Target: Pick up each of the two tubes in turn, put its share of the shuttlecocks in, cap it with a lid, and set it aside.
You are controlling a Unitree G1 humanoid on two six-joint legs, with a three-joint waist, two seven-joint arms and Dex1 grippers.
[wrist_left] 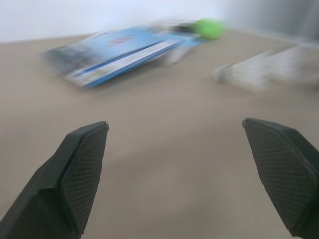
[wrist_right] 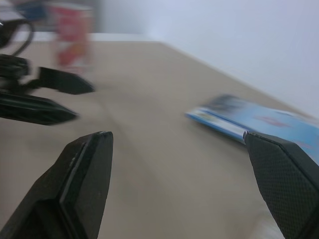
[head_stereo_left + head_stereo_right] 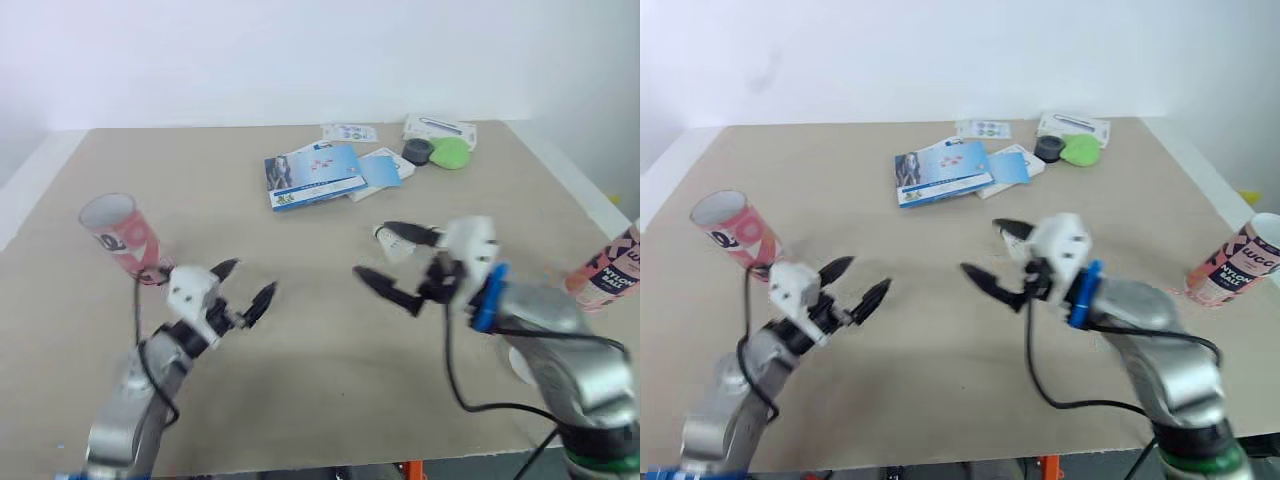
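left gripper (image 3: pixel 250 280) low over table, ribbed black fingers spread wide, empty, likely poised to grab | pink printed tube (image 3: pixel 120 235) far left, upright, mouth open | white feathery shuttlecock (image 3: pixel 398 245) centre, beside right gripper (image 3: pixel 375 250), also wide open, empty | round grey lid (image 3: pixel 417 150), green lid (image 3: pixel 450 152) at far edge | second tube (image 3: pixel 605 270) at right edge, uncapped

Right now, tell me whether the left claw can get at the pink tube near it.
Probably, but not directly. The left claw is open and nothing blocks the pink tube, yet the claw points away from it, so the arm must pull back and turn.
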